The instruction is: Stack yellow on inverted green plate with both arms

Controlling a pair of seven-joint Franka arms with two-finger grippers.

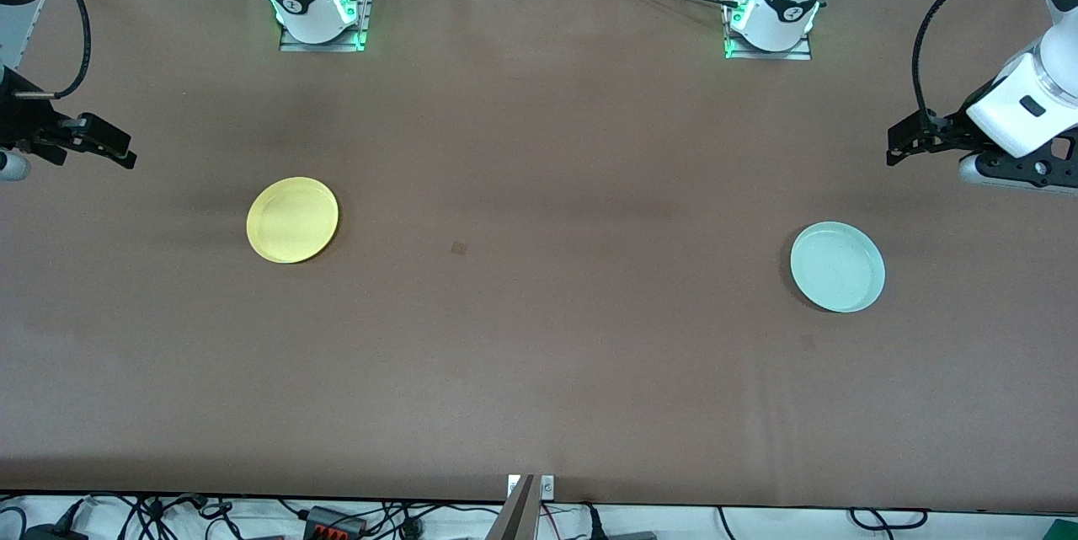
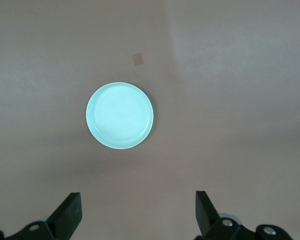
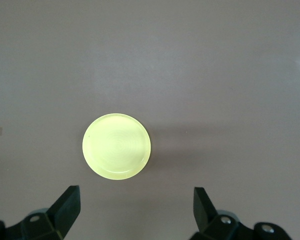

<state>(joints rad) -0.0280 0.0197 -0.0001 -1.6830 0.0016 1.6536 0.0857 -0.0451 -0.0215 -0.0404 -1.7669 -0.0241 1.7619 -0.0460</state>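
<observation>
On the table, both plates lie apart | green plate near left arm's end, rim up | yellow plate near right arm's end | left gripper, right gripper high, jaws spread, empty | step: start; next: flip green.

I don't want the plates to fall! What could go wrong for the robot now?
1. The green plate still lies rim up; it is shallow and flat on the table, so the open left pincer might slip off its thin rim while flipping it.
2. The yellow plate lies at the right arm's end, apart from the green one; the open right pincer could drop it on the way.
</observation>
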